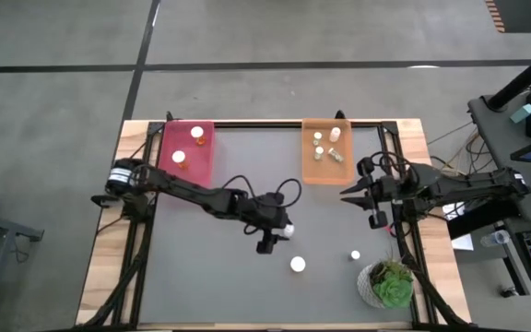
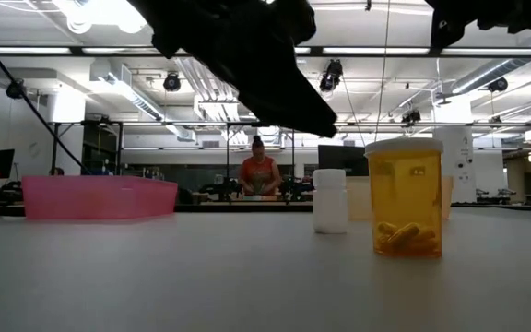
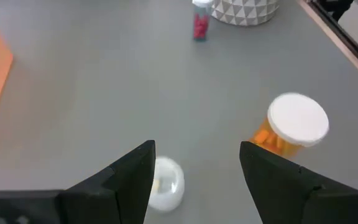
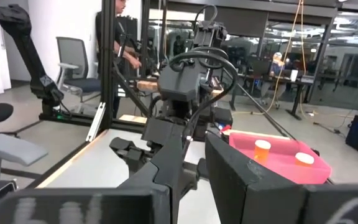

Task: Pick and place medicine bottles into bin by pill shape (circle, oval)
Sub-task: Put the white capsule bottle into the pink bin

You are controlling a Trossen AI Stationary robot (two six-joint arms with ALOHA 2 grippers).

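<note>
The table (image 1: 201,277) carries a pink bin (image 1: 189,152) and an orange bin (image 1: 325,152), each with bottles inside. The left gripper (image 1: 267,242) hovers near the middle, fingers (image 3: 129,177) about half open, holding nothing, over a small white bottle (image 3: 165,182). An amber bottle (image 3: 291,127) stands just beside. The right gripper (image 1: 356,194) waits beside the orange bin, fingers nearly closed.

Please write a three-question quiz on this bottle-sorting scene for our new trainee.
1. True or false: the left gripper is open.
2. How many bottles lie in the pink bin? A) two B) five
3. What stands beside the plant at the table's corner in the left wrist view?

Key:
1. True; a small white bottle sits near one finger.
2. A.
3. A bottle with red contents.
</note>
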